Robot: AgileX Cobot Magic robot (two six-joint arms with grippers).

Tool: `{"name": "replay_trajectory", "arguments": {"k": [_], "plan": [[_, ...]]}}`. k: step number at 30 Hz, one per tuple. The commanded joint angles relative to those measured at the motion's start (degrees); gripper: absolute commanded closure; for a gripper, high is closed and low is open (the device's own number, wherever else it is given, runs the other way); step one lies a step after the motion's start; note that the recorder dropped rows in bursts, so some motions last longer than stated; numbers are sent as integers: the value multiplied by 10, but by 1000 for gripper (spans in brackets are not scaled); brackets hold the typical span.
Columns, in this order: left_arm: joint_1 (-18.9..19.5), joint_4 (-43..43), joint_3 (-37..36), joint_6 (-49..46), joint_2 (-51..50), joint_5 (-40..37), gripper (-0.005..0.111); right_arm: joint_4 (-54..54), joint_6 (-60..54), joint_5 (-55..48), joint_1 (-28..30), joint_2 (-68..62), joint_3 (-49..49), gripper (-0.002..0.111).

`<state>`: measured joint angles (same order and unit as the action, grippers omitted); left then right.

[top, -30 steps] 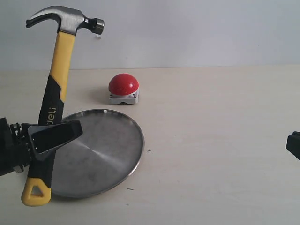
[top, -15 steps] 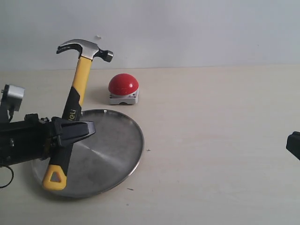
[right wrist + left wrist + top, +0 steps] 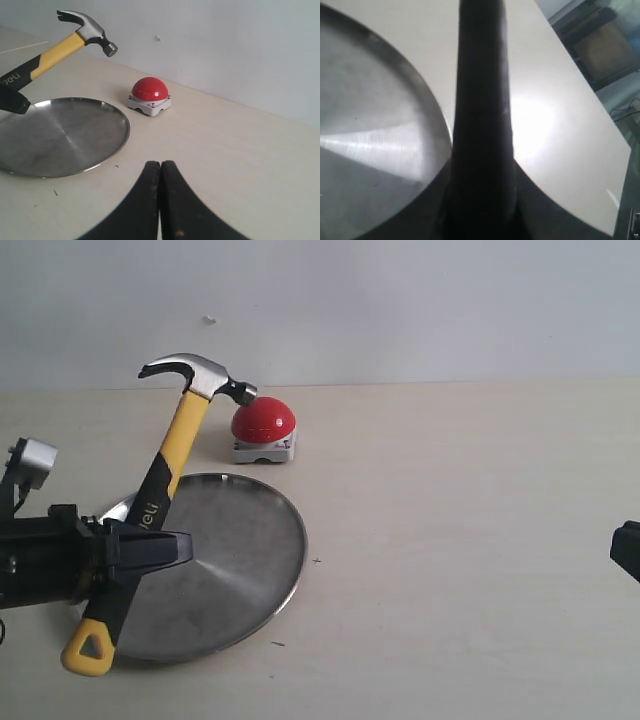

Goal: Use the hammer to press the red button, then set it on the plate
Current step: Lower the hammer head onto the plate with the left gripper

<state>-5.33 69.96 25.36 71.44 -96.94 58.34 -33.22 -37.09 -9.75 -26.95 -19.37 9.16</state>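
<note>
1. L gripper (image 3: 165, 545) is being pressed shut on the black lower grip of the hammer (image 3: 178, 440), w/ the yellow looped end sticking out below the fingers.
2. Hammer is being held in the air at a tilt, head up & leaning toward the red button (image 3: 264, 420). Its handle is crossing above the left part of the plate (image 3: 250, 550).
3. In the ext. view the striking face is being shown over the dome's upper-left edge. In the R wrist view a gap is showing between face & dome, so contact is being judged as not yet made & the press as not yet done.
4. Handling, as judged: the steel head is heavy & the handle stiff. W/ hold taken so low, the weight is being carried far from the jaws, so twisting or slipping in the grip is being counted a risk. The rubbery-looking black section is being judged the best place to grip, since the yellow shaft looks smoother.
5. Red button is being carried on its grey-white base, near the plate's far rim but apart from it.
6. Plate is lying flat on the table (image 3: 450, 540), partly beneath the L gripper.
7. R gripper (image 3: 160, 165) is being held w/ fingers together, nothing between them, well apart from hammer, button & plate, at the right edge of the ext. view.
</note>
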Motion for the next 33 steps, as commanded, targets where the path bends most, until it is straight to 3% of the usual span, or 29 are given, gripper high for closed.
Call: {"name": "replay_trajectory", "arguments": {"k": [1, 7, 16, 33], "plan": [[2, -2, 19, -20, 3, -24, 107, 1, -5, 0, 1, 2, -2, 108], [2, 60, 48, 14, 3, -75, 107, 1, -5, 0, 1, 2, -2, 108], [2, 54, 48, -8, 2, -104, 107, 1, -5, 0, 1, 2, -2, 108], [1, 134, 99, 43, -61, -91, 107, 1, -5, 0, 1, 2, -2, 108]]}}
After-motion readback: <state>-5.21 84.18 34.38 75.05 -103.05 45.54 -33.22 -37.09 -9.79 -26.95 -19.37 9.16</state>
